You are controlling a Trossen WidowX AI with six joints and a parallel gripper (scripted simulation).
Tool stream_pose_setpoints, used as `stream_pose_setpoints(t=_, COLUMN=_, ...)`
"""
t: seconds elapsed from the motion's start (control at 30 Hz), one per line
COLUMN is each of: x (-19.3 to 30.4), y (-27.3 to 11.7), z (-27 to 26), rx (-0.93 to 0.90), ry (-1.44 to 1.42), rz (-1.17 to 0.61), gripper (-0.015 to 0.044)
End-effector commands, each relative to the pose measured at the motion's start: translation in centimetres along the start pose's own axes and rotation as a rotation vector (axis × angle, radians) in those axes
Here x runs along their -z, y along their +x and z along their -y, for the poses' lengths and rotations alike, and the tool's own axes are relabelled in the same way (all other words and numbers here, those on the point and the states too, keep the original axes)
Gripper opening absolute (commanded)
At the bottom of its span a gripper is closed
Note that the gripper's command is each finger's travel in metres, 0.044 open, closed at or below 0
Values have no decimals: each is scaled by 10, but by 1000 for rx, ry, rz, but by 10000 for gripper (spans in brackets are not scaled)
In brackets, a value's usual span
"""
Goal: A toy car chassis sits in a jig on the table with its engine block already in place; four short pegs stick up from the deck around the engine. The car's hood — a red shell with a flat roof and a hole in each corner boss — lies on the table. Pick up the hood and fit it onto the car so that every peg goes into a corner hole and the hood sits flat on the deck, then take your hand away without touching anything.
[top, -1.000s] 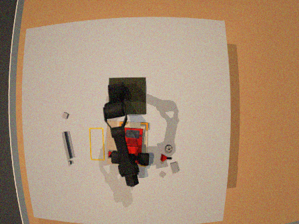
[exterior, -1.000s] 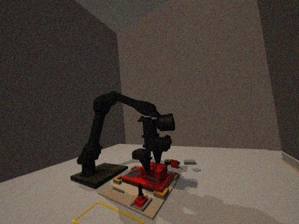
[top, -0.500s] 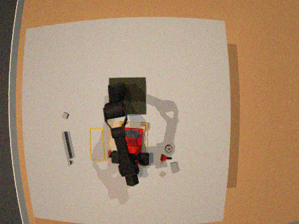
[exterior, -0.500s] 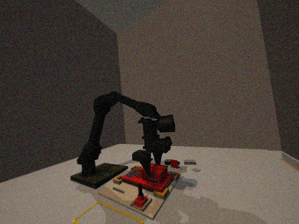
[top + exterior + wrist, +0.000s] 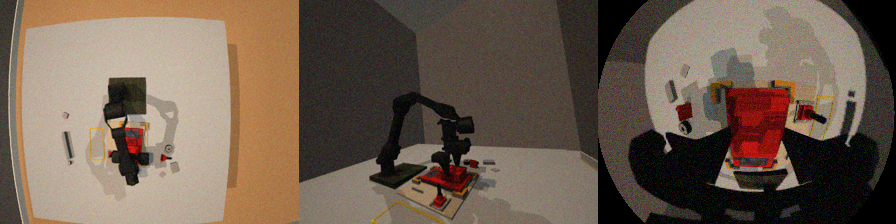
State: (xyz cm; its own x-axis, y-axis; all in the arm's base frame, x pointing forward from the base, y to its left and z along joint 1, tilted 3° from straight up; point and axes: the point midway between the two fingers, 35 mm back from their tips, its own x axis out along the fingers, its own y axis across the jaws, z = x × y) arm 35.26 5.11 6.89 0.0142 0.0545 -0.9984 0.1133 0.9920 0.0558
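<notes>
The red car chassis (image 5: 139, 132) (image 5: 427, 177) sits between the orange corner brackets (image 5: 145, 125) (image 5: 460, 193) (image 5: 784, 84) of the jig. My gripper (image 5: 130, 158) (image 5: 452, 170) (image 5: 756, 128) points down over the chassis and is shut on the red hood (image 5: 460, 174) (image 5: 759, 117), one finger on each side. The hood is over the deck, roughly in line with the chassis. Whether it rests flat or stands slightly above the deck cannot be told. The pegs, corner holes and engine block are hidden.
A red block with a black post (image 5: 439, 200) (image 5: 810, 114) stands on the tan board (image 5: 111, 138) (image 5: 424, 197) beside the chassis. A wheel (image 5: 168, 147) (image 5: 685, 127), a red part (image 5: 163, 157) (image 5: 684, 111) and grey blocks lie on the other side. A yellow outline (image 5: 89, 143) marks the table.
</notes>
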Motion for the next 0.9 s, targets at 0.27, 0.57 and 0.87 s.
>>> stream_pose_setpoints(t=0.27, x=0, y=5, z=0, rx=-2, ry=2, rz=1, gripper=0)
stream_pose_setpoints(t=0.57, x=0, y=7, z=0, rx=-1, ry=1, rz=0, gripper=0)
stream_pose_setpoints(t=0.87, x=0, y=6, z=0, rx=0, ry=0, rz=-1, gripper=131)
